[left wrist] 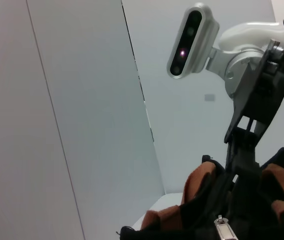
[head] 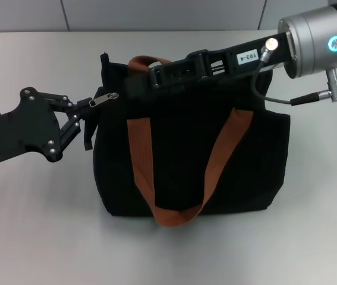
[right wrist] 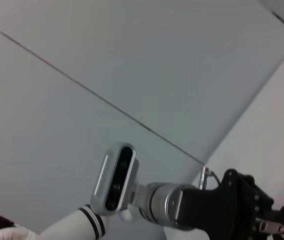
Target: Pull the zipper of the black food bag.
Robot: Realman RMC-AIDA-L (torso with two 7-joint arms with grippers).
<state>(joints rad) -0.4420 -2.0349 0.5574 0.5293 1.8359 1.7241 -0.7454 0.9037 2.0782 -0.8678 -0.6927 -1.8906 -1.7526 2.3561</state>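
Head view: left gripper (head: 87,111) pinches the zipper (head: 104,100); it should pull leftward while right gripper (head: 139,86), clamped on the black food bag (head: 186,160), steadies it.

A pale grey bench (head: 31,237) filled most of the head view, its surface smooth and evenly lit, with only soft shadows. Along the top of that frame ran a light grey wall (head: 156,13) of flat panels, split by thin dark seams at the upper left and upper right. In the left wrist view the same panelled wall (left wrist: 81,100) rose tall, with one dark vertical joint (left wrist: 142,95) near the frame's middle.
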